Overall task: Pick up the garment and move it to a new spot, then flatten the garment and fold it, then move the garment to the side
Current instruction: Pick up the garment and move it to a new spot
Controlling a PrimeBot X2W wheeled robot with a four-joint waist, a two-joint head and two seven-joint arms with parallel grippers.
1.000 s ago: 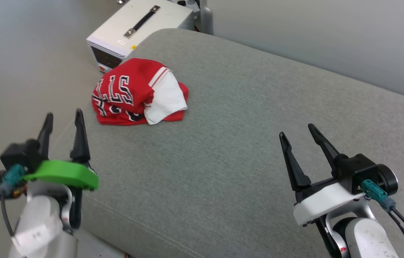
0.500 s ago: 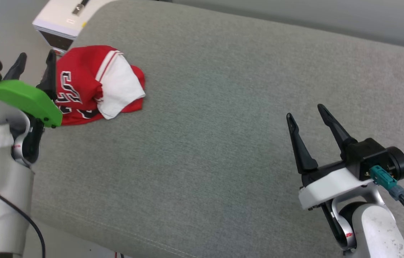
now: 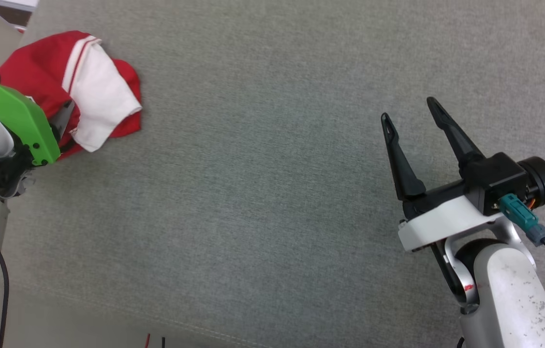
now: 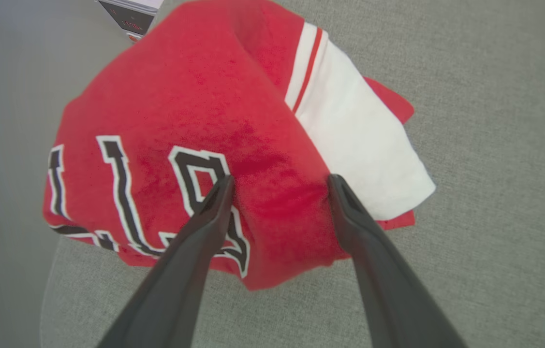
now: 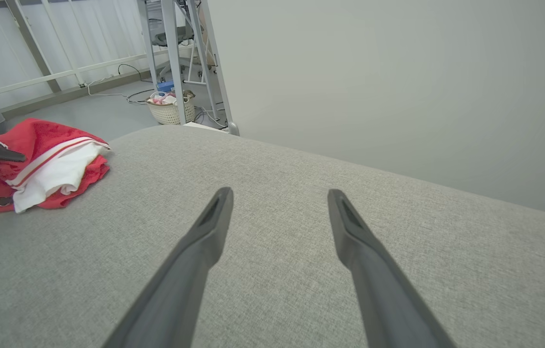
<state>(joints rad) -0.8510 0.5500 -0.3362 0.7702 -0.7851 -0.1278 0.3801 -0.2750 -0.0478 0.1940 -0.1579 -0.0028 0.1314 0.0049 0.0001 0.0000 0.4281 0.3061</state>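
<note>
The garment [image 3: 98, 92], a red jersey with a white sleeve and black lettering, lies bunched at the far left end of the grey cushion [image 3: 272, 169]. In the left wrist view my left gripper [image 4: 279, 179] is open, its two dark fingers straddling a raised red fold of the garment [image 4: 195, 96], tips right at the cloth. In the head view its green wrist mount [image 3: 16, 116] covers part of the jersey. My right gripper [image 3: 407, 108] hovers open and empty over bare cushion far to the right. The right wrist view shows the right gripper [image 5: 278, 192] and the garment [image 5: 45, 164] far off at the left.
The cushion's left edge runs just beside the garment, with floor below [image 4: 1, 96]. A white box [image 4: 132, 12] stands on the floor past that end. A laundry basket [image 5: 168, 108] and a metal frame [image 5: 175, 58] stand behind the cushion, by a plain wall [image 5: 398, 96].
The head camera has swung down and right, shifting the whole picture. My left gripper has reached forward onto the garment, its fingers now astride a fold. The right gripper has moved lower and sideways, still open.
</note>
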